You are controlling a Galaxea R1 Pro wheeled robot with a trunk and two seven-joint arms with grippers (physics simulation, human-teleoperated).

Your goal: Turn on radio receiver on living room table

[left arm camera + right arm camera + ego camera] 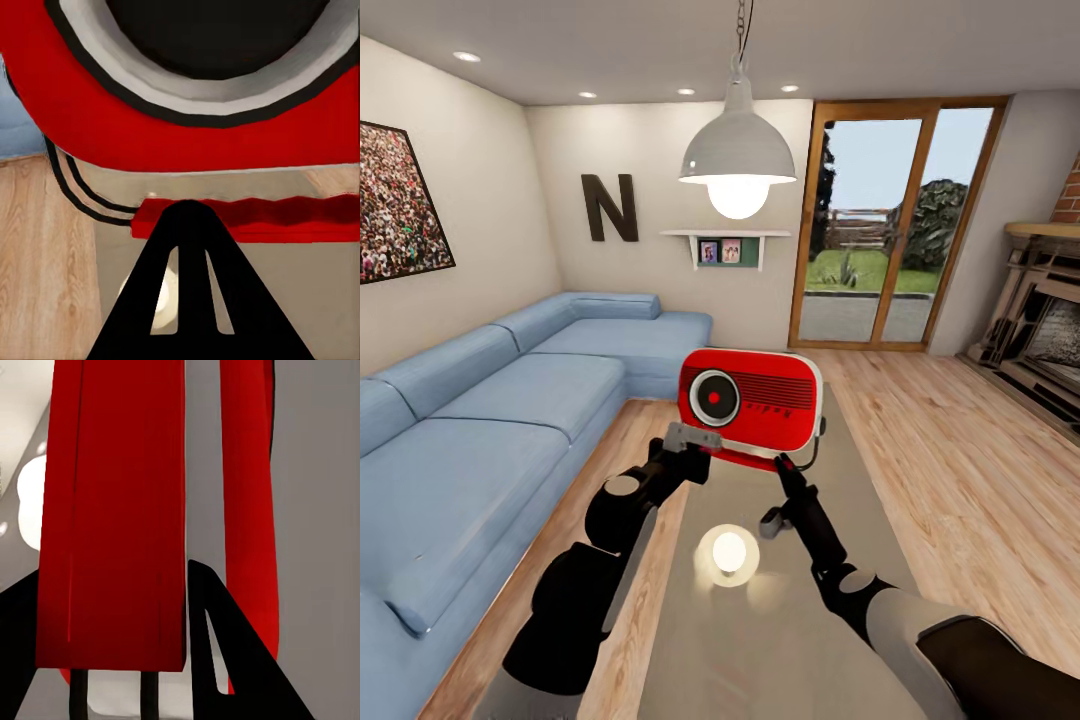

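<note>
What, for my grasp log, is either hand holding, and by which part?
The right hand holds the radio by its handle; the left hand holds nothing.

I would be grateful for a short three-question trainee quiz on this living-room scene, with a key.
1. True or false: the radio receiver stands on the glossy grey table.
2. Which gripper is nearer the radio's round dial? A) left gripper B) right gripper
3. Fill in: the pendant lamp is mirrored in the ____ top.

Key:
1. False: it is held above the table, upside down, by its handle in the right gripper.
2. A: the left gripper sits just below the dial; in the left wrist view its fingers look closed together at the radio's handle.
3. Table: the bright bulb reflection lies between the two arms.
</note>
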